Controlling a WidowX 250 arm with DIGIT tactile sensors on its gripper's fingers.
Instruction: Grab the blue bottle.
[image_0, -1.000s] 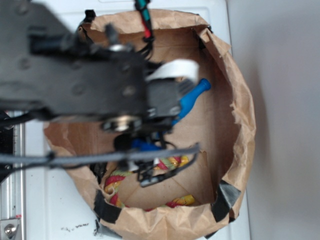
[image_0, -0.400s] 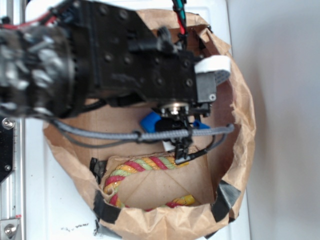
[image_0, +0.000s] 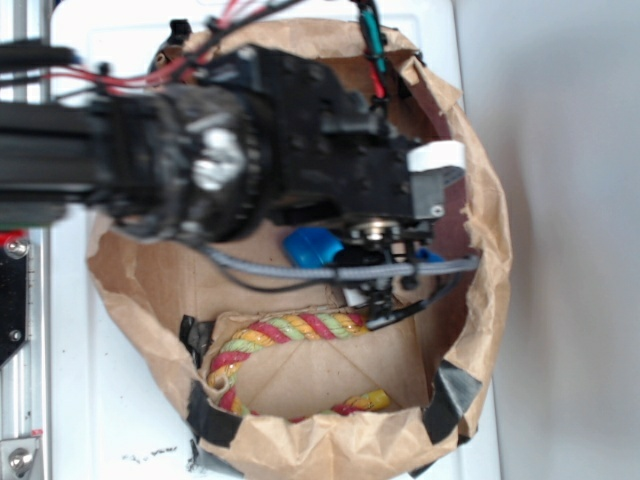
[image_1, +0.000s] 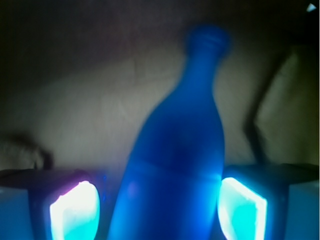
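Observation:
The wrist view is filled by the blue bottle (image_1: 175, 150), its neck pointing away and its body between my gripper's (image_1: 159, 210) two glowing pads. The left pad (image_1: 75, 212) stands a small gap off the bottle. The right pad (image_1: 242, 212) is at its side. The jaws are open around the bottle's lower body. In the exterior view my gripper (image_0: 372, 255) reaches down into the brown paper bag (image_0: 480, 230), with an end of the blue bottle (image_0: 313, 247) showing on the left of the wrist. The arm hides part of the bottle there.
A red, yellow and green rope ring (image_0: 290, 330) lies in the bag's near part, half under a folded paper flap (image_0: 320, 375). The bag's crumpled walls stand close on the right. Grey cable (image_0: 300, 272) crosses under the arm. The bag rests on a white surface (image_0: 110, 400).
The arm swung right and deeper into the bag, over the spot where the bottle lay in the open. The bottle is now partly hidden under the gripper in the exterior view.

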